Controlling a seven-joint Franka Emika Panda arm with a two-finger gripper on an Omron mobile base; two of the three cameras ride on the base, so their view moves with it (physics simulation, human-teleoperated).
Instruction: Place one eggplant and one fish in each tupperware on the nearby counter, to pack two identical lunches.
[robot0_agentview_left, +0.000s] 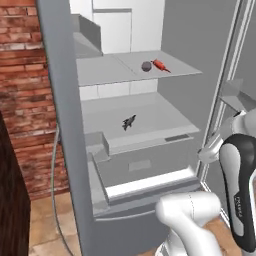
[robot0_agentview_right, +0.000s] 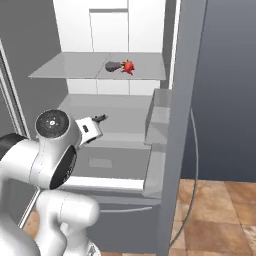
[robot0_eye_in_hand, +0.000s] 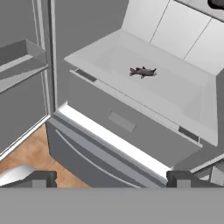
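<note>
inside the open fridge, on the upper shelf (robot0_agentview_left: 110, 70), a mauve-brown eggplant (robot0_agentview_left: 146, 66) lies just left of the red-orange fish (robot0_agentview_left: 161, 65). the grey fish (robot0_agentview_left: 129, 122) lies alone on the lower shelf (robot0_agentview_left: 150, 117). the gripper (robot0_eye_in_hand: 112, 177) hangs before the fridge, jaws spread wide, empty.

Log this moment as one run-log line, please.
stage: reaching into open fridge | gripper: open, holding nothing | grey fish: middle shelf | red fish, eggplant: upper shelf

Red fish (robot0_agentview_right: 129, 66) beside eggplant (robot0_agentview_right: 113, 66)
</note>
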